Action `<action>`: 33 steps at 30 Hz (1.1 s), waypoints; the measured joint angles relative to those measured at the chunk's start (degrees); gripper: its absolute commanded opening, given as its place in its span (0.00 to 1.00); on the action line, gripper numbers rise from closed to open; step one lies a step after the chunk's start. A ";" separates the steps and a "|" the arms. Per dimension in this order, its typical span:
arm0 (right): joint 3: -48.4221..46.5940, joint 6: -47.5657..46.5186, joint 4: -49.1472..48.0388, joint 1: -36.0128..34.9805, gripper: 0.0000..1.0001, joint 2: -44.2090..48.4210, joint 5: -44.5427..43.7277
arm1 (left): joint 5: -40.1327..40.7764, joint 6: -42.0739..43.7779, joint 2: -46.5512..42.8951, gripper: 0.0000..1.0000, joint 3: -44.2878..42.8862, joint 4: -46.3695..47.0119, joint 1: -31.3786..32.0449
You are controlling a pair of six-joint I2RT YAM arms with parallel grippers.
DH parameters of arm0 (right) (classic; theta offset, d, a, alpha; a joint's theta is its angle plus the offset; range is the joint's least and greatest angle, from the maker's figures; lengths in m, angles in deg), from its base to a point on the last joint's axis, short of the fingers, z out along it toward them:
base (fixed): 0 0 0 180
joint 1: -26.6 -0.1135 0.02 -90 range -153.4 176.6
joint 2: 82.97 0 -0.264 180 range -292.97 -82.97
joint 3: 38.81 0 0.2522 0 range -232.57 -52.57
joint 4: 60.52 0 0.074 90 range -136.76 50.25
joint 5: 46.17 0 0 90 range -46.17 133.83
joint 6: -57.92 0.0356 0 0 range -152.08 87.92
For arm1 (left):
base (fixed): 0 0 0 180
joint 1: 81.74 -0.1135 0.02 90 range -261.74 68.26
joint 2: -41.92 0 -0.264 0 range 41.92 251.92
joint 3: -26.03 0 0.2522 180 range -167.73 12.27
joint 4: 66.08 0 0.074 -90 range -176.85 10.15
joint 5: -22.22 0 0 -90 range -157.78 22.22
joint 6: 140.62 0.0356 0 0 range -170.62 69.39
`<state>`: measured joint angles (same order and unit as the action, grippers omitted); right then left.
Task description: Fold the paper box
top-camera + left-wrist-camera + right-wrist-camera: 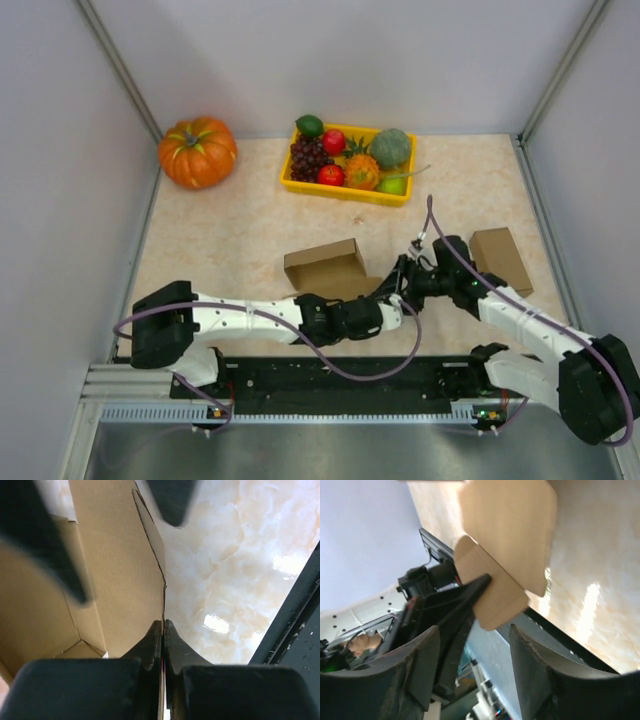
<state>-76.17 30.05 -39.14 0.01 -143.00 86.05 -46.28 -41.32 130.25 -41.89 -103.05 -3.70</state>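
The brown paper box (325,268) lies open near the table's middle, one flap reaching right toward both arms. My left gripper (396,298) is shut on that flap's edge. In the left wrist view the thin cardboard edge (163,600) runs straight into the closed left gripper (163,624), with the box's inside (45,625) to its left. My right gripper (414,268) stands open just right of the flap. In the right wrist view the flap (507,545) ends ahead of the right gripper (475,635), nothing between its fingers; a left finger (465,597) pinches the flap.
A second, closed brown box (500,258) lies at the right, near the right arm. A yellow tray (340,190) of toy fruit stands at the back, an orange pumpkin (198,150) at the back left. A black rail (330,375) runs along the near edge.
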 measured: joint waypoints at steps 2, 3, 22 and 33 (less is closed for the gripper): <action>-4.39 -4.26 4.13 1.38 0.65 0.90 0.42 | 0.70 -1.01 -0.42 0.00 -1.18 -1.84 -0.17; -7.06 -6.45 6.25 2.10 0.66 1.49 0.42 | 0.96 -1.73 -0.76 0.00 -1.81 -2.60 -0.24; -29.03 -36.33 18.84 14.51 0.74 -13.75 -19.50 | -17.29 -30.08 -17.14 0.00 -18.29 -19.52 -25.90; -42.66 -42.49 7.41 3.67 0.74 -36.65 -32.44 | -32.87 -55.69 -21.62 0.00 -16.17 -15.58 -52.06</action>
<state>-118.83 -12.44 -31.73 3.68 -179.65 53.62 -79.16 -97.01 108.64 -58.06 -118.63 -55.76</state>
